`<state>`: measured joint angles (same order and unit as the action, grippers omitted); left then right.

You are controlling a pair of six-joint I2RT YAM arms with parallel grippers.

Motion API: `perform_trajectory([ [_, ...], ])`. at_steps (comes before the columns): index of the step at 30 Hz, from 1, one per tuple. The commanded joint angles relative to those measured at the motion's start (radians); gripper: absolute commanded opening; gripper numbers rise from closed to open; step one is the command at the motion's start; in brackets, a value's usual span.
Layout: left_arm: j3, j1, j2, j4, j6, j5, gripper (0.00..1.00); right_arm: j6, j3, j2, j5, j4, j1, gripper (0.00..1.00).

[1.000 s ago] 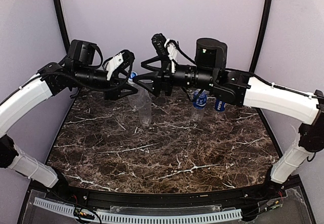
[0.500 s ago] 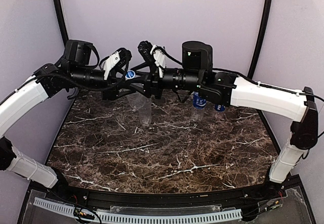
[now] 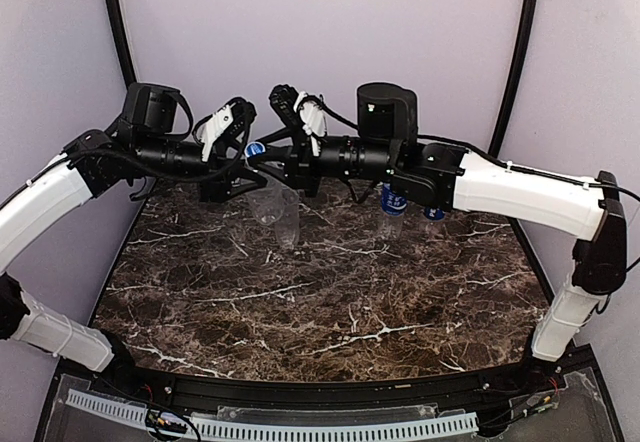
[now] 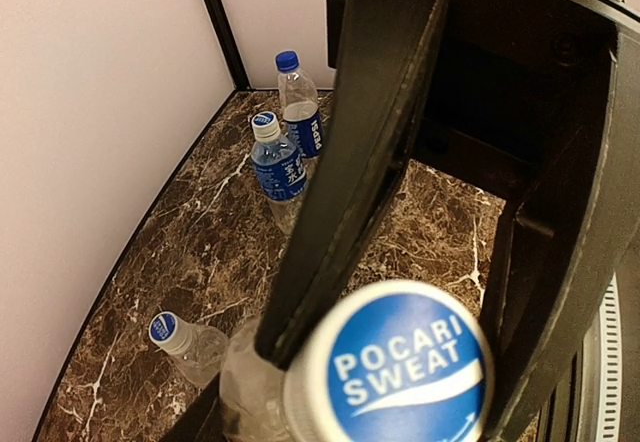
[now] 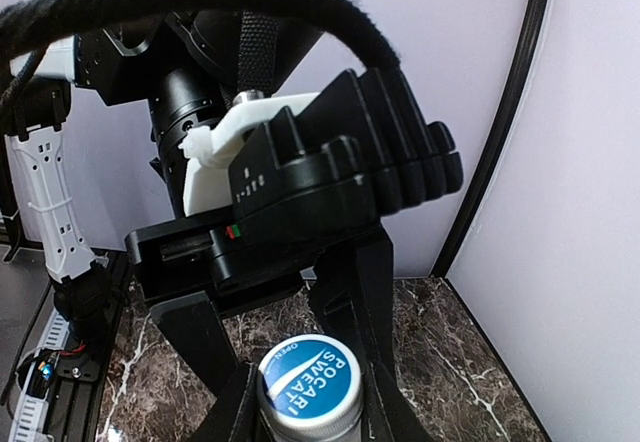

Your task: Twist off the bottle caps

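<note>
A clear unlabelled bottle [image 3: 278, 212] hangs tilted in the air above the back of the table, and my left gripper [image 3: 250, 177] is shut on its upper body. Its white-and-blue bottle cap [image 5: 308, 384] reads POCARI SWEAT and fills the bottom of the left wrist view [image 4: 400, 367]. My right gripper [image 5: 310, 407] reaches in from the right [image 3: 263, 152]. Its jaws are shut on the cap, one black finger [image 4: 350, 182] pressed against each side. My left gripper's own fingers are almost hidden in its wrist view.
Two blue-labelled capped bottles [image 3: 393, 202] [image 3: 434, 208] stand at the back right, also seen in the left wrist view [image 4: 278, 167] [image 4: 300, 102]. Another clear capped bottle [image 4: 188, 340] stands on the marble table [image 3: 320, 302] near the wall.
My right gripper has moved left onto the held bottle's cap and closed on it. The left gripper kept its hold and shifted slightly, so the bottle tilted a little.
</note>
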<state>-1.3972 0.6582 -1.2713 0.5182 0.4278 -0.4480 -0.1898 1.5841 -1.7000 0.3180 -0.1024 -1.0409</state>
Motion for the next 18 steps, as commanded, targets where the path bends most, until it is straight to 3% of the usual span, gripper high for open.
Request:
perform_trajectory([
  [1,0.045,0.009,0.053,-0.057,0.008,-0.018,0.61,0.060,0.036,-0.008,-0.039,-0.002,-0.008,0.00],
  [2,0.069,0.009,0.072,-0.074,-0.007,-0.006,0.71,0.084,0.043,-0.005,-0.040,-0.002,-0.006,0.00],
  [3,0.085,0.009,0.084,-0.116,-0.011,0.001,0.90,0.114,0.050,-0.001,-0.040,-0.003,-0.006,0.00],
  [4,0.134,0.009,0.120,-0.144,-0.015,0.020,0.97,0.149,0.057,0.005,-0.040,-0.008,-0.007,0.00],
  [9,0.397,0.009,0.269,-0.418,-0.029,0.026,0.99,0.358,0.030,0.040,-0.020,-0.116,-0.004,0.00],
  [13,0.403,0.010,0.261,-0.429,-0.098,0.062,0.99,0.456,-0.012,0.051,-0.022,-0.192,-0.003,0.00],
  [18,0.365,0.010,0.211,-0.444,-0.170,0.042,0.90,0.514,-0.041,0.035,-0.031,-0.246,-0.005,0.00],
])
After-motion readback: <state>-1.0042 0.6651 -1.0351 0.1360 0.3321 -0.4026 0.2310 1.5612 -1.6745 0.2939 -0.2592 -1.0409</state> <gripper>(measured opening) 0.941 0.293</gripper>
